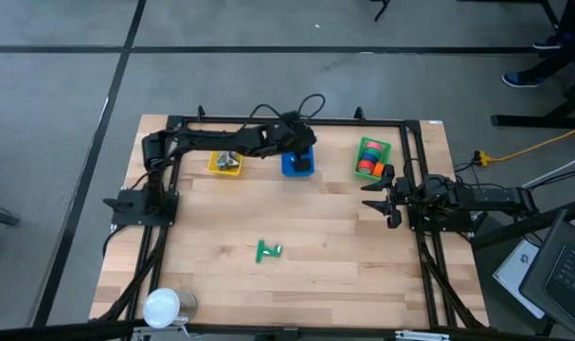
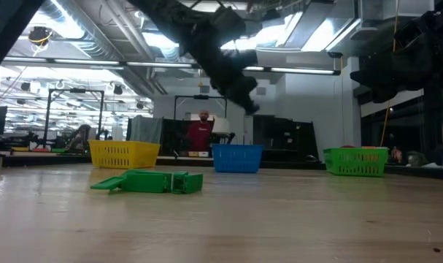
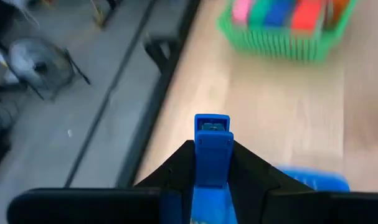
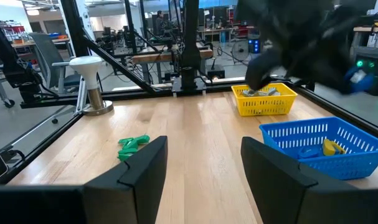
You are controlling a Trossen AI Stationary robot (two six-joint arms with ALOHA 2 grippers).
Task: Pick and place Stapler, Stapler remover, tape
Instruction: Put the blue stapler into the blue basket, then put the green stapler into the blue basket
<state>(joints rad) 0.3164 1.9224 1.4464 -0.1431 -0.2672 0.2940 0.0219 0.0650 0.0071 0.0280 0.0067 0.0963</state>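
Gripping a blue stapler (image 3: pixel 212 149), my left gripper (image 3: pixel 212 163) hangs above the blue basket (image 1: pixel 297 165); my right gripper (image 4: pixel 203 163) waits unclenched, well apart.

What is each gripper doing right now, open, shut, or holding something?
Left gripper: shut on a blue stapler, above the blue basket.
Right gripper: open, empty, waiting at the table's right edge.

One camera looks straight down on my table (image 1: pixel 296 227); another sits level at tabletop; both share the blue basket (image 1: pixel 297 163)
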